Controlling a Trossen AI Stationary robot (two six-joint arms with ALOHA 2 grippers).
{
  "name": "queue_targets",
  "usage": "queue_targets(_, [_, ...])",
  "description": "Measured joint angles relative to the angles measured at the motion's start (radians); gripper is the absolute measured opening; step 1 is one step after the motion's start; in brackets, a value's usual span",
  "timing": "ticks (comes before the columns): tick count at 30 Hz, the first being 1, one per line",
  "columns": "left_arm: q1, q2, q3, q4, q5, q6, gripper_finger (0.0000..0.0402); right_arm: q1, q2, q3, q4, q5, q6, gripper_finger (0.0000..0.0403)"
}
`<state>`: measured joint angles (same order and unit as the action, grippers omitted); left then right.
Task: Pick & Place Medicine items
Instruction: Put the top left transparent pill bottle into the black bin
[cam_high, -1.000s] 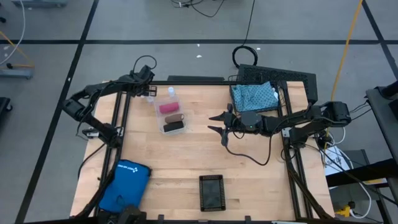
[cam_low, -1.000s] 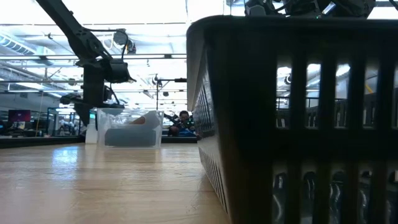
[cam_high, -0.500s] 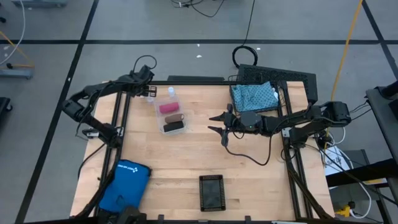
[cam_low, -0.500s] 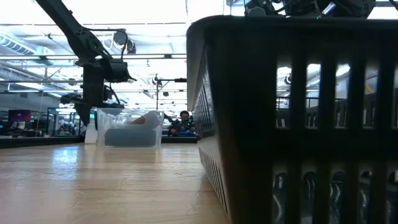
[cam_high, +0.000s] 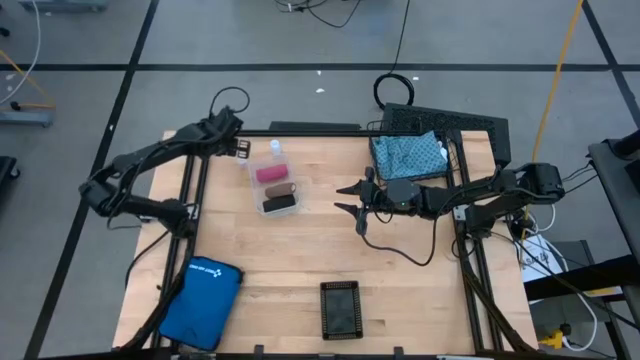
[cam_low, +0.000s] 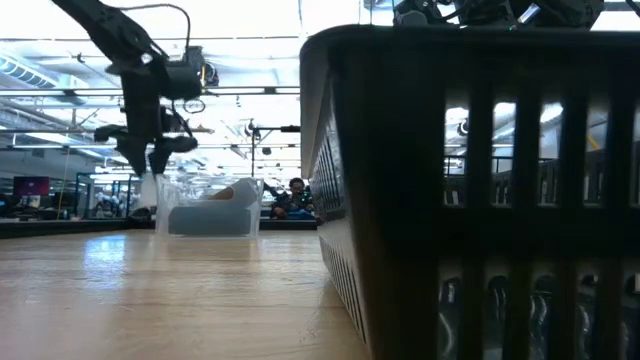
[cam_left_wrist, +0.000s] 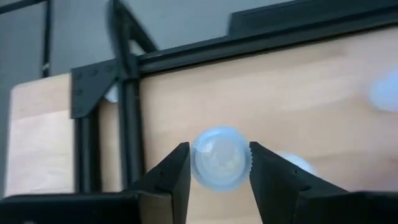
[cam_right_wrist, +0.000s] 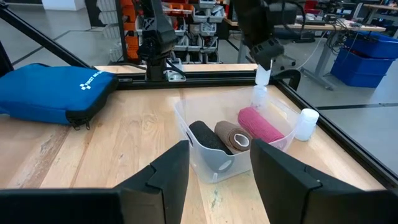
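Observation:
My left gripper (cam_high: 240, 148) is at the table's far left corner, shut on a tiny white vial (cam_left_wrist: 221, 158) that is lifted off the wood. A second vial (cam_right_wrist: 260, 94) stands on its base just below it. A third vial (cam_high: 276, 148) stands by the far side of a clear tray (cam_high: 275, 185). In the tray lie the pink block (cam_high: 270, 173), the brown block (cam_high: 281, 188) and the black block (cam_high: 279, 204). The teal pouch (cam_high: 408, 153) lies on a black crate at the far right. My right gripper (cam_high: 347, 200) hovers open to the right of the tray. My left gripper pinches the vial's round body (cam_left_wrist: 205, 163) between its two fingers, one on each side. The fingers come from above, pointing down. The vial (cam_right_wrist: 263, 76) hangs upright below them, clear of the table.
A bright blue zip case (cam_high: 201, 298) lies at the near left corner. A small black basket (cam_high: 340, 309) sits at the near edge and fills the low view's right half. The black crate (cam_high: 470, 125) takes up the far right corner. Bare wood lies between the tray and the basket.
My left gripper has risen by the far left corner, and the vial that stood on the table is now lifted clear. The left arm's elbow has swung out toward the table's left edge.

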<state>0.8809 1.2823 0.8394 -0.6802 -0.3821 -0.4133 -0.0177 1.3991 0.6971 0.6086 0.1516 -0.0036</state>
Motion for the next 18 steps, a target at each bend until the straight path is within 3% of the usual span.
queue_targets(12, [-0.304,-0.218,0.0,-0.019,0.213,-0.019,0.0137,0.0,0.0,0.0,0.031,0.0,0.027,0.016])
queue_targets(18, [-0.5,-0.23,0.005,0.045,0.227,-0.078,0.0137,0.0,0.0,0.0,0.035,0.0,0.045,0.016])
